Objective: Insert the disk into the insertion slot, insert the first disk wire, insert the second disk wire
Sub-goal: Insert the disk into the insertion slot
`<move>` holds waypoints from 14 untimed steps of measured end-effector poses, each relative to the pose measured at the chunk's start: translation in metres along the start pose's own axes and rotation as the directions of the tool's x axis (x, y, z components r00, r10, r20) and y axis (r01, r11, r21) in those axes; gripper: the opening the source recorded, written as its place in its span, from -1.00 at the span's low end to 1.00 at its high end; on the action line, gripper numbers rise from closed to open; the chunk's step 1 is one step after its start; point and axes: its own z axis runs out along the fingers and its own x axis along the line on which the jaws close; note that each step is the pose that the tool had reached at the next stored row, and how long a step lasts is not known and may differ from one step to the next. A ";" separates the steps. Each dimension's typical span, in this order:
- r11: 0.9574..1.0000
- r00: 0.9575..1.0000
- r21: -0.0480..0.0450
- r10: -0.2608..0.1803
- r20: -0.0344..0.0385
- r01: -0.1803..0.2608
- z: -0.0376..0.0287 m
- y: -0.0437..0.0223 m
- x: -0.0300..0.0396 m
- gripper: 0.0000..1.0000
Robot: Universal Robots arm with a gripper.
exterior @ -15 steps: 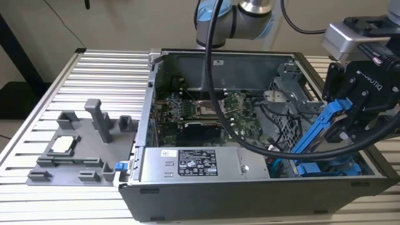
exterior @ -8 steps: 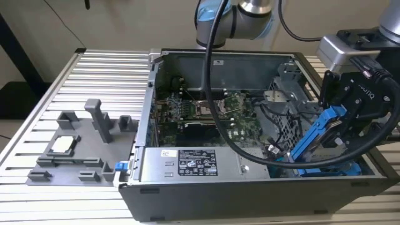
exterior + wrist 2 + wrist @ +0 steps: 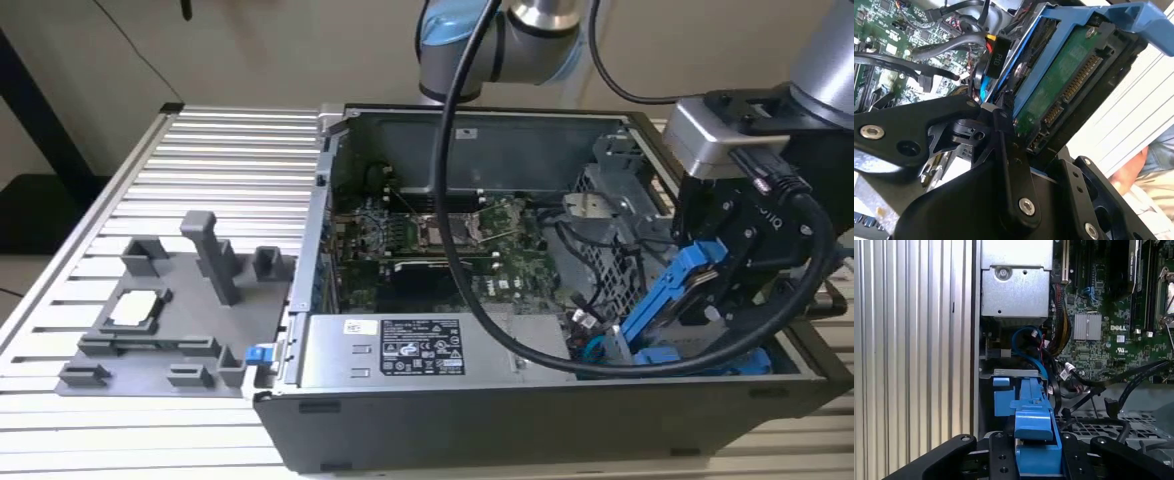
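My gripper (image 3: 710, 300) is shut on the disk (image 3: 683, 292), a drive in a bright blue carrier frame. It hangs tilted over the open computer case, at the corner on the exterior view's right. In the second wrist view the disk (image 3: 1066, 87) shows its green circuit board and connector pins, with black fingers (image 3: 1004, 145) clamped on its edge. The carrier's blue end tab (image 3: 1034, 422) sits between the fingers in the first wrist view. The drive bay (image 3: 607, 228) holding the insertion slot is just under the disk. Loose blue and black cables (image 3: 1030, 346) lie near it.
Another blue carrier (image 3: 714, 362) lies low in the case under the held disk. A silver power-supply box (image 3: 400, 350) sits along the case's front, with the motherboard (image 3: 441, 235) behind it. A grey fixture (image 3: 174, 310) stands on the ribbed table at the exterior view's left. A person's hand (image 3: 1134, 170) is nearby.
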 end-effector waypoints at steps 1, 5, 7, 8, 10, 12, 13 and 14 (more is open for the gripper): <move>1.000 1.000 0.000 0.000 0.000 0.000 0.0018 0.0000 0.0000 -0.34; 1.000 1.000 0.000 0.000 0.000 0.000 0.0091 0.0000 0.0000 -0.34; 1.000 1.000 0.001 0.000 0.000 0.000 0.0128 -0.0001 0.0000 -0.34; 1.000 1.000 0.001 -0.001 0.000 0.001 0.0146 -0.0001 0.0000 -0.34; 1.000 1.000 0.002 0.000 0.000 0.000 0.0181 -0.0001 0.0000 -0.34; 1.000 1.000 0.002 -0.001 0.000 0.001 0.0200 -0.0001 0.0000 -0.34; 1.000 1.000 0.002 -0.001 0.000 0.001 0.0200 -0.0001 0.0000 -0.34; 1.000 1.000 0.002 -0.001 0.000 0.001 0.0200 -0.0001 0.0000 -0.34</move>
